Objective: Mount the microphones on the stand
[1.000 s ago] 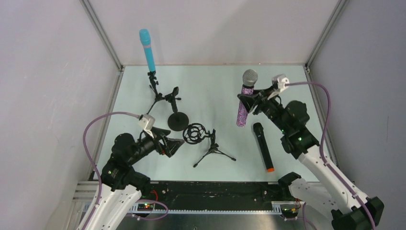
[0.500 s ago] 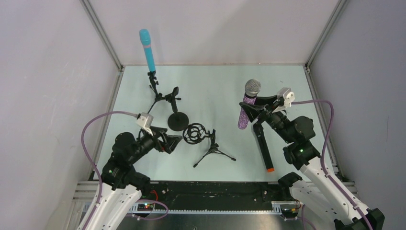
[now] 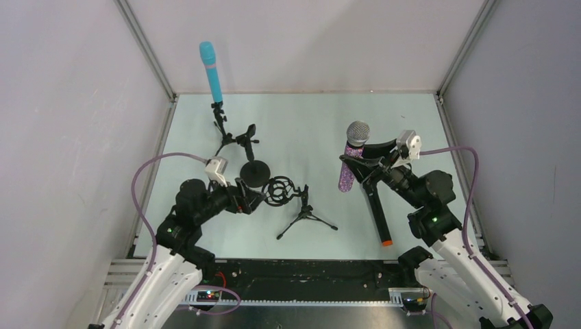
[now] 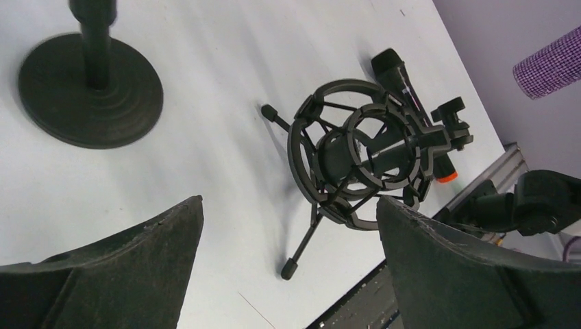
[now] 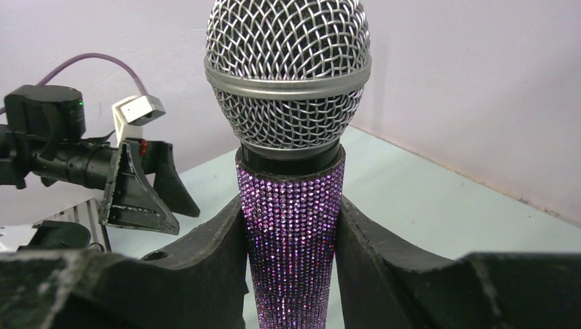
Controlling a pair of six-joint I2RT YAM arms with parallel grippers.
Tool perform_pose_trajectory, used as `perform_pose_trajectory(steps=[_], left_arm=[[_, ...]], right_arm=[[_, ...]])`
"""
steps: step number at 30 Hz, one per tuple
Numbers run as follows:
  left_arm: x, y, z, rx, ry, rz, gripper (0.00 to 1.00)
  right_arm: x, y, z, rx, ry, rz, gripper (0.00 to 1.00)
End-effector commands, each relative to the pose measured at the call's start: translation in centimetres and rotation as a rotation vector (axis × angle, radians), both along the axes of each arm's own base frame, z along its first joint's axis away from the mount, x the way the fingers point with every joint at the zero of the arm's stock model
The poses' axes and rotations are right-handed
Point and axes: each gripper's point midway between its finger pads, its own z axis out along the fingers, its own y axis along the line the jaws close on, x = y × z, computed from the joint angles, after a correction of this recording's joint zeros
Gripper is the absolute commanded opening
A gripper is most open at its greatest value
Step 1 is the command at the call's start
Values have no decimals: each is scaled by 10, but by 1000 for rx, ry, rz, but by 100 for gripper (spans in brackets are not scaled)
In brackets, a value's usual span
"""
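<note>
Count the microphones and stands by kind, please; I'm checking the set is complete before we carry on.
Microphones: 3 (light blue microphone, purple glitter microphone, black microphone with orange end)
Stands: 3 (tripod stand holding the blue one, round-base stand, shock-mount stand)
Total: 6

The top camera looks down over the whole pale green table [image 3: 308, 116]. The wrist cameras sit close to things it also shows: the left above the black ring-cage tripod stand [image 4: 340, 156], the right facing the purple glitter microphone [image 5: 291, 226].
</note>
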Motion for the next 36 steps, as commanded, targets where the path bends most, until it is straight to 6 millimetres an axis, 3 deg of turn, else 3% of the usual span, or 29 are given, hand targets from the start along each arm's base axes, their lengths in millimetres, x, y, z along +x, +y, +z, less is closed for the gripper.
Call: perform_pose_trajectory(steps=[1,5,9,20,24,36], left_arm=[[-2,-19,16,-111,-30,-82,98],[-4,-31,24,-198,-57,-135,94],[-5,-40,19,-258,-35,-165,89],[-11,-45,4,-279,-6,-205,78],[-15,-46,-3,-285,10,-208,67],[-27,-54,-10,-306,42,-254,50]], right_arm=[[-13,0,19,39,-49,31,0],[-14,3,15,31,-32,41,0],[-14,6,11,19,-19,50,0],[-13,14,6,12,-4,69,0],[-14,16,5,8,-3,79,0],[-15,18,10,6,-42,79,0]])
